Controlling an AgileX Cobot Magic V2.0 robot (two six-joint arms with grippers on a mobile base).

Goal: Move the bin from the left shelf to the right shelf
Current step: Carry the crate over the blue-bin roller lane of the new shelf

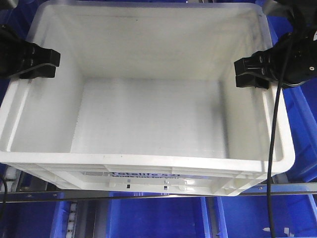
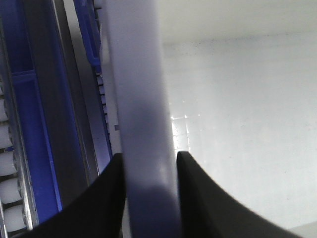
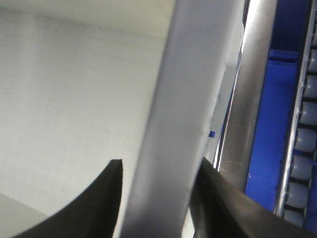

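Note:
The white bin (image 1: 148, 161) fills the front view, empty, with blue print on its near side. My left gripper (image 1: 47, 64) clamps the bin's left rim, one finger inside and one outside. My right gripper (image 1: 247, 73) clamps the right rim the same way. In the left wrist view the gripper (image 2: 148, 163) has both black fingers pressed against the rim (image 2: 141, 99). The right wrist view shows the right gripper (image 3: 159, 166) astride the other rim (image 3: 188, 99).
Blue plastic bins sit below (image 1: 158, 218) and to the right (image 1: 304, 129). A metal shelf rail (image 1: 297, 188) runs under the bin's front. White rollers (image 2: 10, 188) (image 3: 302, 168) line the racks on both sides. A black cable (image 1: 272, 148) hangs down over the right rim.

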